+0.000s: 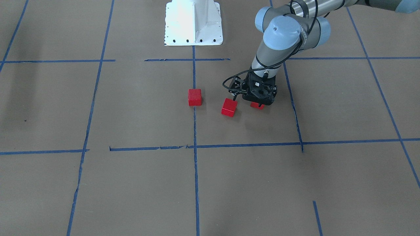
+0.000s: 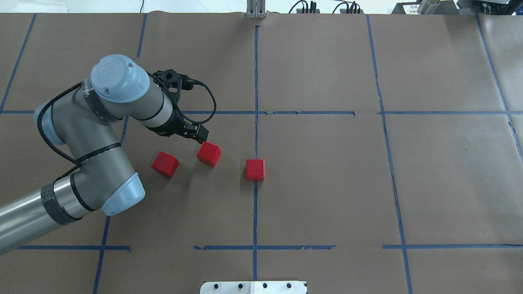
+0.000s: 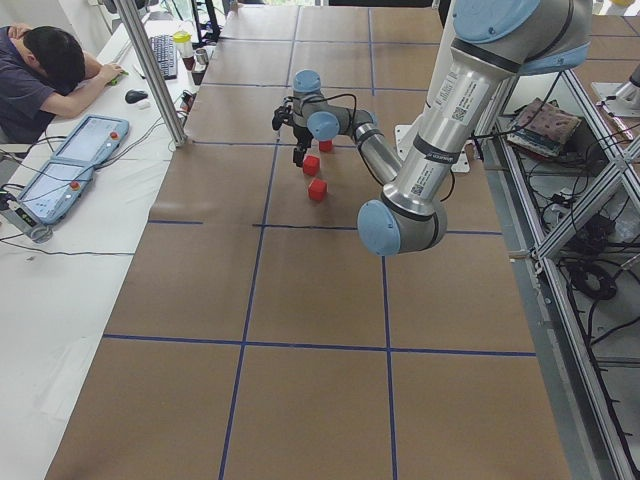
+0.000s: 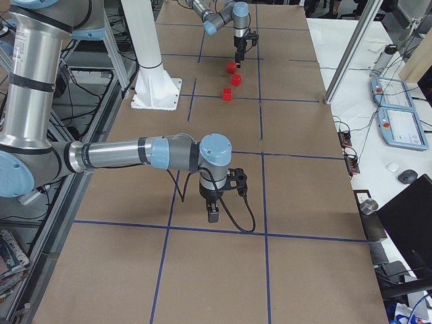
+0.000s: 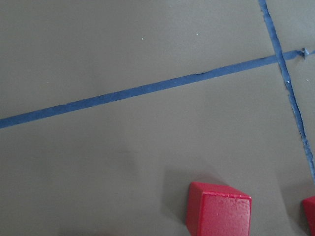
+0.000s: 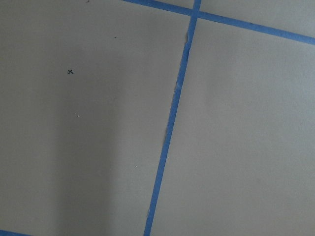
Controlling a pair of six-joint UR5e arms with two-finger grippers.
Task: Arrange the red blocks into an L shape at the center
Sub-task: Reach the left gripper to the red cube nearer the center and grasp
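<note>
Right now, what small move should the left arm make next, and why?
Probably bring the left pincer over the middle block and lower it to grip. It hovers just beyond that block; the right-hand block already sits on the centre line, while the middle one and the leftmost block lie apart from it.

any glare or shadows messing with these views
Exterior front-facing: the white robot base is blown out by glare. Left wrist-mounted: sharp, the red block throws a soft shadow to its left. Right wrist-mounted: a broad dim shadow band on the paper.
</note>
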